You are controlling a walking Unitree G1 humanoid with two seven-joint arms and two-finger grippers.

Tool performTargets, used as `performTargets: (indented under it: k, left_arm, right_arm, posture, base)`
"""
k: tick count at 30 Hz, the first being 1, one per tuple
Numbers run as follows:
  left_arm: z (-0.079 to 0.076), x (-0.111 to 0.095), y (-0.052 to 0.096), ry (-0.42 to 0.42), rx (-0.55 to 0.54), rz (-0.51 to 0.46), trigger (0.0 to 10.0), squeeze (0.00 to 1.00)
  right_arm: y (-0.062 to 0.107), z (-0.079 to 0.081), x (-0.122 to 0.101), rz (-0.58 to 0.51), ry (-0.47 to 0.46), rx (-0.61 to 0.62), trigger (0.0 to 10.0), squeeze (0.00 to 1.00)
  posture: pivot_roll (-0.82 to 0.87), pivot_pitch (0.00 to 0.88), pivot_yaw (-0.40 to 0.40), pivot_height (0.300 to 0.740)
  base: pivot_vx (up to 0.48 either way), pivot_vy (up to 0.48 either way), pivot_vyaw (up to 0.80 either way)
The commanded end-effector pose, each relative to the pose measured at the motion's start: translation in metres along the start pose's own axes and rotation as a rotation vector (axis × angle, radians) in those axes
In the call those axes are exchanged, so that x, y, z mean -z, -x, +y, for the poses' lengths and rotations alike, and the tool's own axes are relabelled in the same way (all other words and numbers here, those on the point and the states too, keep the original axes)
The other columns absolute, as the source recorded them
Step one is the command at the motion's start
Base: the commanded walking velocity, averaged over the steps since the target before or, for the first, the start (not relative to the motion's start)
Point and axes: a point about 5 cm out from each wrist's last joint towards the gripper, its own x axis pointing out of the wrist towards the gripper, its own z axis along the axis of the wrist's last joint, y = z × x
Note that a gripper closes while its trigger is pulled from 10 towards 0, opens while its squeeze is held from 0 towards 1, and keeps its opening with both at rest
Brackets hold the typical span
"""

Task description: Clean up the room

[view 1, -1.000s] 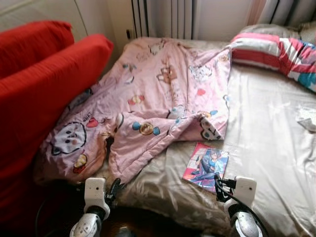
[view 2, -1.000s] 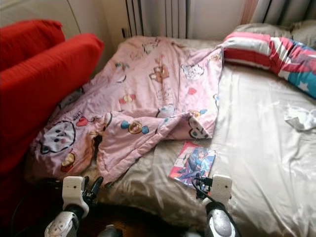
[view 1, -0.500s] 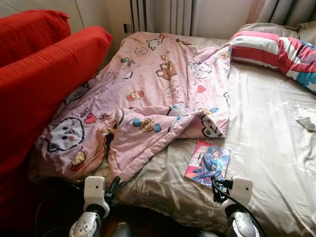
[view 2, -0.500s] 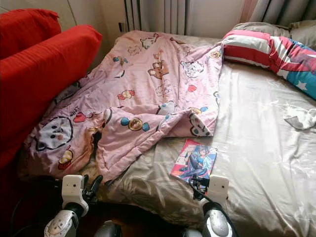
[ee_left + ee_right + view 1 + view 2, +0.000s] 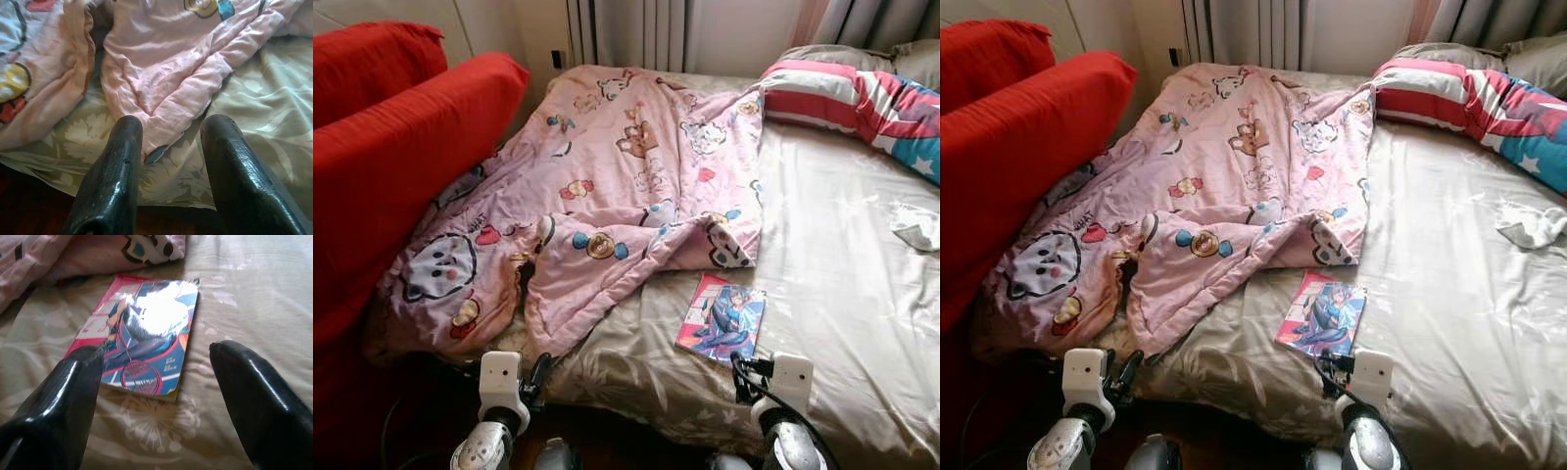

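A rumpled pink cartoon-print quilt (image 5: 626, 186) covers the left half of the bed, its near corner folded over. A glossy comic book (image 5: 722, 316) with a pink and blue cover lies flat on the beige sheet just below the quilt's right corner. My right gripper (image 5: 156, 382) is open, hovering low in front of the book (image 5: 146, 328), one finger over its near corner. My left gripper (image 5: 171, 147) is open at the bed's front edge, pointing at the folded quilt corner (image 5: 171, 73). Both wrists (image 5: 501, 377) (image 5: 788, 377) sit at the near edge of the bed.
Red sofa cushions (image 5: 401, 147) press against the bed's left side. A striped red, white and blue pillow (image 5: 842, 93) lies at the head, right. A crumpled white tissue (image 5: 918, 227) rests on the sheet at far right. Curtains and a wall stand behind.
The camera has shifted slightly, so the whole scene slid a little left and up. Both arms keep about the same place at the bed's edge.
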Motion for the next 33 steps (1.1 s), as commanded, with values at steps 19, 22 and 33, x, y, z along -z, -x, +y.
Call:
performTargets:
  k: [19,22,33]
  left_arm:
    - [0.0022,0.0035,0.0047,-0.004,0.001,0.02,10.0,0.0]
    - [0.0022,0.0032,0.0044,-0.005,0.003,0.02,10.0,0.0]
    - [0.0022,0.002,0.0034,-0.009,0.006,0.016,10.0,0.0]
  right_arm:
    - [0.0042,0.0009,0.0079,0.033,0.004,-0.018,10.0,0.0]
    - [0.0048,0.0021,0.0091,0.039,0.012,-0.024,10.0,0.0]
    - [0.0047,0.0023,0.0096,0.042,0.005,-0.023,10.0,0.0]
  posture:
    - [0.0,0.243,0.044,0.586]
    - [0.0,0.242,0.046,0.586]
    - [0.0,0.235,0.048,0.586]
  base:
    - [0.0,0.0,0.0]
    - [0.0,0.0,0.0]
    - [0.067,0.0,0.0]
